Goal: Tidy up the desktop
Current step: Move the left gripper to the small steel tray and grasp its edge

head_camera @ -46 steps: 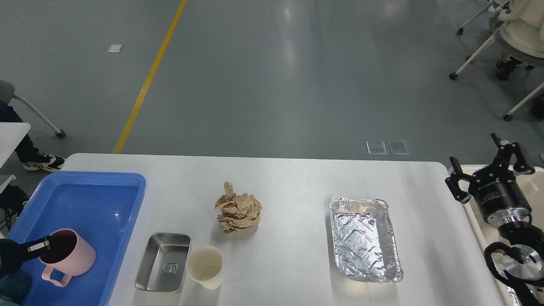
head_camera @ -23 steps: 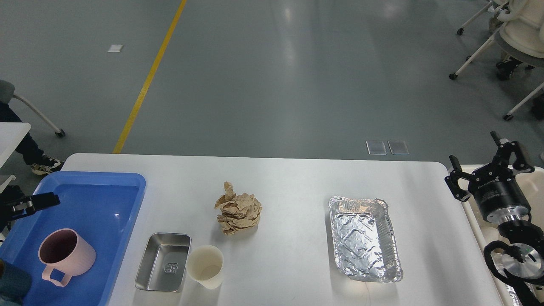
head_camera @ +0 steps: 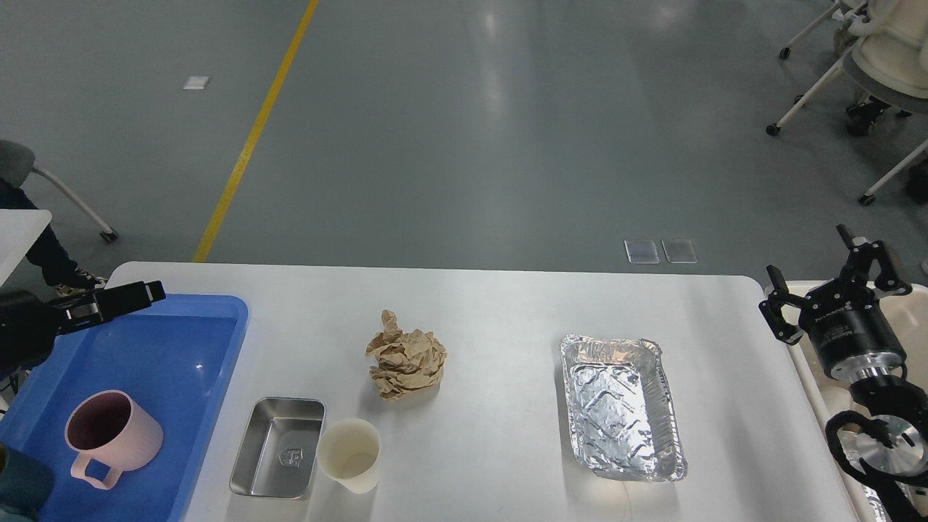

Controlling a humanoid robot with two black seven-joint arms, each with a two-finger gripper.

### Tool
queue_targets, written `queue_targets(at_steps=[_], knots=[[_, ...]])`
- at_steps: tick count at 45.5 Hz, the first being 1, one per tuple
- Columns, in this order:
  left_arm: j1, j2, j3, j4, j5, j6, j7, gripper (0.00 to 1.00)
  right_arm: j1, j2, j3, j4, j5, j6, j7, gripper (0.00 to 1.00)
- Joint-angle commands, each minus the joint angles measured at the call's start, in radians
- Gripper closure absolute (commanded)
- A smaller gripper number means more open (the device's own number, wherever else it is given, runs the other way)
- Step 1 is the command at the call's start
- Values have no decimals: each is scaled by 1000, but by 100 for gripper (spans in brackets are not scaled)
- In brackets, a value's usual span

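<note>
Bright overhead light, floor glare, sharp

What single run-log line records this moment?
left gripper: over blue tray, empty | right gripper: open, idle | pink mug: in tray | desktop: uncleared

White desktop (head_camera: 507,304), blue tray (head_camera: 217,377), pink mug (head_camera: 112,438), brown crumpled paper (head_camera: 406,357), silver foil pan (head_camera: 621,406), cream cup (head_camera: 350,455).

white desktop (head_camera: 500,304) with blue tray (head_camera: 210,319), steel pan (head_camera: 279,449), paper cup (head_camera: 351,458), crumpled paper (head_camera: 406,357), foil tray (head_camera: 622,407)
</note>
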Motion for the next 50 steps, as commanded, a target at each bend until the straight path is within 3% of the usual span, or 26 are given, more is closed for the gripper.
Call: queue_targets(at_steps=[1, 5, 13, 32, 50], knots=[[10, -23, 3, -3, 1, 30, -1, 16, 0, 0, 0, 1, 0, -1, 0, 0], [10, -30, 3, -1, 1, 61, -11, 16, 0, 0, 0, -1, 0, -4, 0, 0], [18, -42, 7, -1, -1, 75, -83, 16, 0, 0, 0, 1, -2, -9, 0, 0], [44, -68, 26, 49, -7, 47, -72, 16, 0, 0, -1, 1, -2, -11, 0, 0], [39, -342, 151, 263, 99, -43, -49, 16, -2, 0, 0, 1, -2, -12, 0, 0]])
